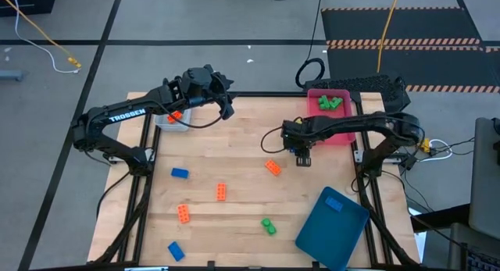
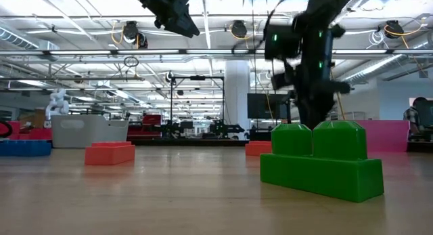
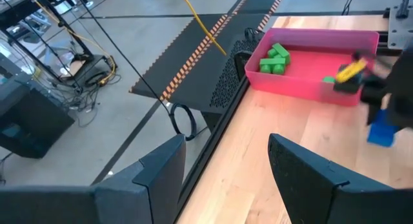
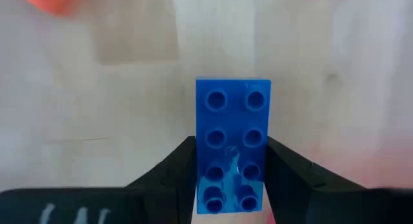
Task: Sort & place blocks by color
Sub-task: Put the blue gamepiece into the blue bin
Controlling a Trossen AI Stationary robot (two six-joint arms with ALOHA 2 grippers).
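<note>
My right gripper (image 1: 303, 152) points down over the table's middle right, shut on a blue block (image 4: 232, 140), also seen in the left wrist view (image 3: 382, 132). My left gripper (image 3: 226, 179) hangs open and high near the far left, holding nothing. Loose on the wood lie orange blocks (image 1: 272, 167) (image 1: 222, 191) (image 1: 183, 214), blue blocks (image 1: 180, 173) (image 1: 175, 250) and a green block (image 1: 269, 226). Green blocks (image 1: 330, 102) lie in the pink tray (image 1: 344, 134). One orange block (image 1: 175, 115) lies in the pale-blue tray (image 1: 168, 124), one blue block (image 1: 334, 202) in the dark-teal tray (image 1: 324, 236). My right gripper pinches the blue block's two long sides (image 4: 201, 179) between its two fingers (image 4: 171, 179), near one end of the block. The fingers come from above, pointing down, and lie across the block, whose studs face up. It hangs clear of the table.
The pink tray stands just beyond my right gripper at the far right; the dark-teal tray lies at the near right corner. An orange block lies close to the right gripper on its left. In the low view the green block (image 2: 321, 160) fills the foreground.
</note>
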